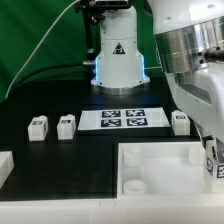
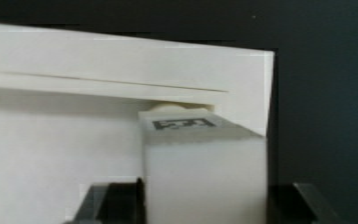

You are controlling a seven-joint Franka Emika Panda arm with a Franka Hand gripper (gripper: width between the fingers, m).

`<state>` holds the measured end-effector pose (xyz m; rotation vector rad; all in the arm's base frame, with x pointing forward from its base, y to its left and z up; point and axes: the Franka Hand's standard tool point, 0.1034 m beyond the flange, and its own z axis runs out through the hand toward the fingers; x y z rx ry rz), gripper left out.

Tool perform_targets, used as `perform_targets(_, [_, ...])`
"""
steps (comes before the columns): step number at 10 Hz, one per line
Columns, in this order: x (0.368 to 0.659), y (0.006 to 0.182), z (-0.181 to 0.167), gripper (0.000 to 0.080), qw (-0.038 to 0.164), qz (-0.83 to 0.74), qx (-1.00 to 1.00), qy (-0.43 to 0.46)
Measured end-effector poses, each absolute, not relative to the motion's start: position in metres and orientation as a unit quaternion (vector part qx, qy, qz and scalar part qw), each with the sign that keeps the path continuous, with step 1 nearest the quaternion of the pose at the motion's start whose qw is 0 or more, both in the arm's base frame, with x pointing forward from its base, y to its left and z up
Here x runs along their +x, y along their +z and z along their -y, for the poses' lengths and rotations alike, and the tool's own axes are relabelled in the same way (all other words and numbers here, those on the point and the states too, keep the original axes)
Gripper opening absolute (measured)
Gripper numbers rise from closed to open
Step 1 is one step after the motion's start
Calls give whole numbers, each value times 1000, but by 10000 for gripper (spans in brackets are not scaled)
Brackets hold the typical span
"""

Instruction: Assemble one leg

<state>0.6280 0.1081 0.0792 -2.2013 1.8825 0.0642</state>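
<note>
My gripper (image 1: 211, 158) is at the exterior view's right edge, over the right side of the large white tray (image 1: 150, 152). It is shut on a leg (image 1: 212, 166), a small white block with a black-and-white tag. In the wrist view the leg (image 2: 202, 165) runs out from between the dark fingers (image 2: 119, 203) of the gripper (image 2: 211, 198). Its tagged end and a small cream tip (image 2: 181, 104) sit against the tray's edge (image 2: 105, 60). Three more legs stand on the black table: two (image 1: 38, 126) (image 1: 66, 125) left of the marker board, one (image 1: 181, 122) right of it.
The marker board (image 1: 125, 120) lies flat in the middle of the table, in front of the arm's base (image 1: 118, 62). A round socket (image 1: 133, 186) shows in the tray's near left corner. Another white part (image 1: 5, 166) lies at the left edge.
</note>
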Motion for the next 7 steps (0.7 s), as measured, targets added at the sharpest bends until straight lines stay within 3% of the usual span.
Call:
perform_targets(1, [628,79,-108,307,122,-641,-758,21])
perform_targets(2, [628,79,-108,387,121,-603,-788,15])
perform_targets(3, [629,80,-111,387,106,-497,-862,-2])
perform_targets(4, [633,83,-114,563,94,-416,-905,-14])
perform_targets(5, [632,81,-111,632,95,-388,-917,-18])
perform_targets(7, [632,80,-109,644,91,-278,-956,-29])
